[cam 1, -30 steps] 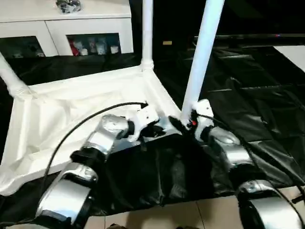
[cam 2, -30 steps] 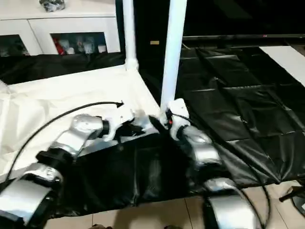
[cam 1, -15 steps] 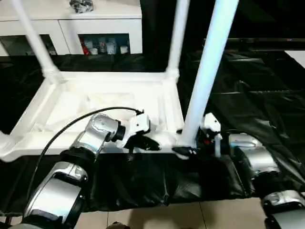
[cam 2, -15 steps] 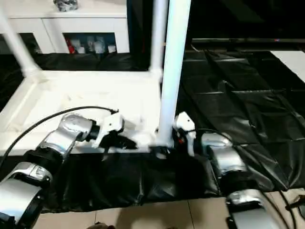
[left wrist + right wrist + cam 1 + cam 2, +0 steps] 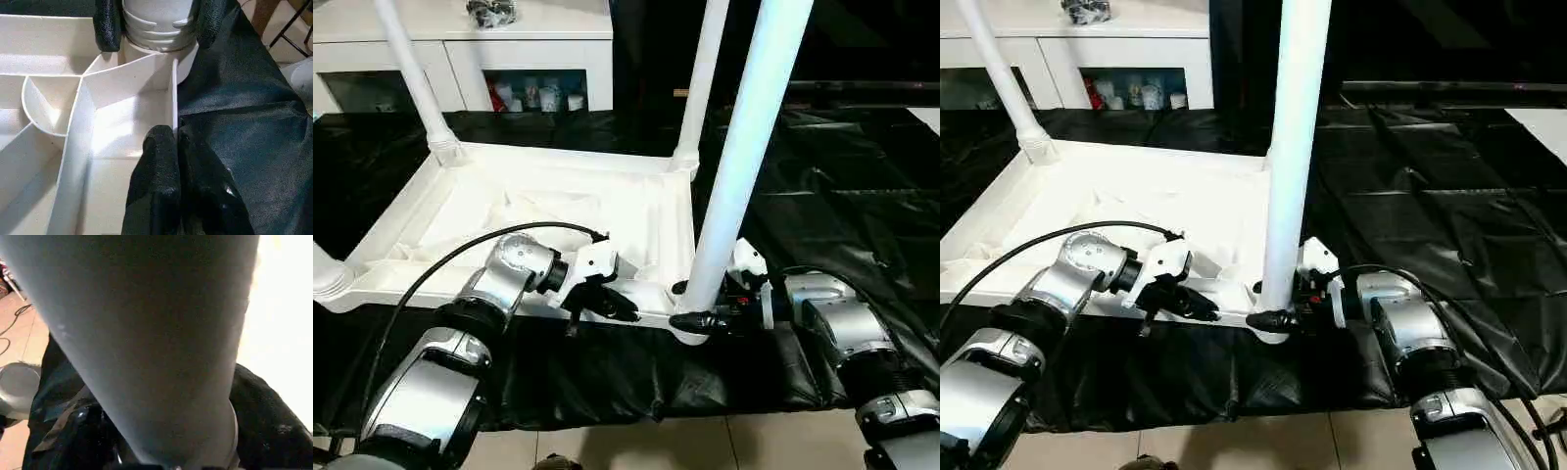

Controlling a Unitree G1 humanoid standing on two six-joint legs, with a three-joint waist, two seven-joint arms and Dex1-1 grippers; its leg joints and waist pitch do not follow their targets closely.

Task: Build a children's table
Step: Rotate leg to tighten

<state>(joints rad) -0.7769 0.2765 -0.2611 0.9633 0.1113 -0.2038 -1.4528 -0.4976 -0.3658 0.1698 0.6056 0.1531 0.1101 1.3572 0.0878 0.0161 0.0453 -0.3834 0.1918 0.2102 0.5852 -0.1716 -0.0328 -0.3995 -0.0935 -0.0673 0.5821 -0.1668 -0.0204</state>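
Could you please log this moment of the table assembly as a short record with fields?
table top: white table top lies underside up on black sheeting
legs: four stand in the corner sockets; near right leg closest to the robot
left pincer: left pincer shut on the near rim
right pincer: right pincer straddles the near right leg's base
background: white cabinet

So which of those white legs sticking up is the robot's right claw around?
The near leg, standing in the tabletop's closest corner socket. The right gripper has its black fingers on either side of its base; the other legs stand farther away, untouched.
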